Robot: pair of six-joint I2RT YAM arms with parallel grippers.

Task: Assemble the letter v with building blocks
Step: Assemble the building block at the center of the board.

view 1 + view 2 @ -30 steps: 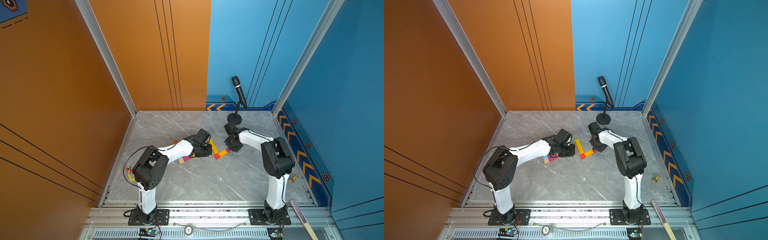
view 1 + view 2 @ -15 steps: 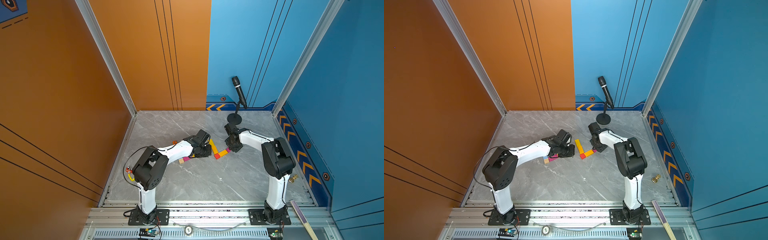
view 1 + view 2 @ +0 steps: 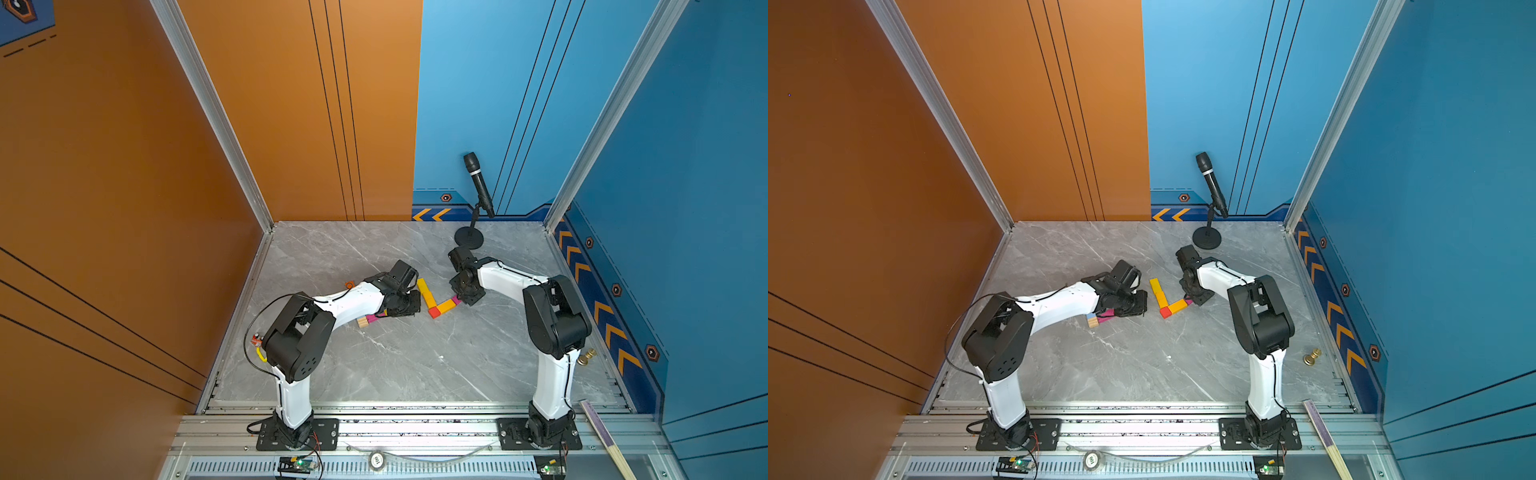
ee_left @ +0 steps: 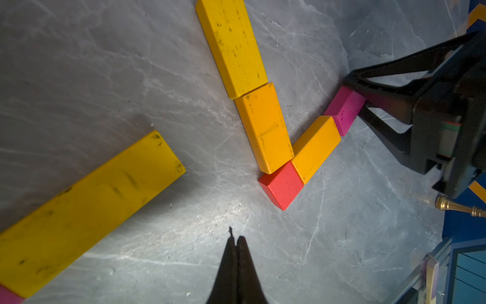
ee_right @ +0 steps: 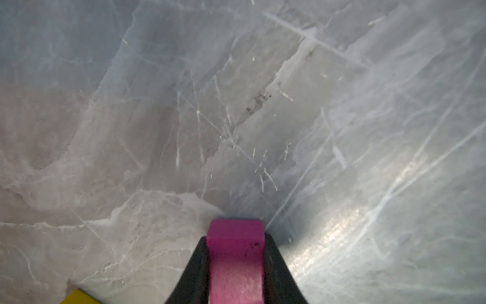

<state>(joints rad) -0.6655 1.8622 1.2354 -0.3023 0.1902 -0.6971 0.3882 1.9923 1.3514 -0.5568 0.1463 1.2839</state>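
Right jaws clamp the pink block (image 5: 235, 252), which lies on the tabletop (image 5: 184, 105) end-on against the amber brick (image 4: 315, 146), lengthening the shorter stroke of the V (image 3: 428, 298). Left jaws are pinched together, empty, near the red cube (image 4: 282, 184) at its tip. The V sits just below mid-frame in both top views. Best to square the pink block flush, then open gently and lift straight, nudging nothing
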